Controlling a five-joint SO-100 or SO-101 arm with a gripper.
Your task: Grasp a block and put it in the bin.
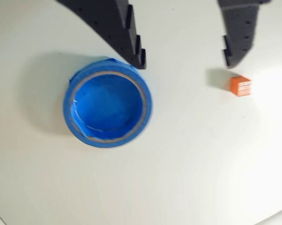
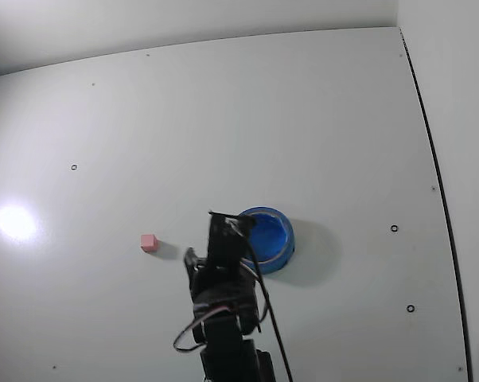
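The big white counter (image 2: 303, 119) fills both views. A bright spot of light shines on it at the left of the fixed view. The black arm (image 2: 223, 318) comes up from the bottom edge of that view.

The bin (image 1: 107, 104) is a round, bright blue bowl with a thick rim, and it has nothing inside.

The end effector (image 1: 185, 61) is wide open and holds nothing. In the wrist view its two black toothed fingers come down from the top. One finger tip (image 1: 137, 58) hangs over the rim of the bin, and the other ends close to the block.

The block (image 1: 241, 86) is tiny. It sits on the counter, well apart from the bin. It looks orange in the wrist view and pink in the fixed view.
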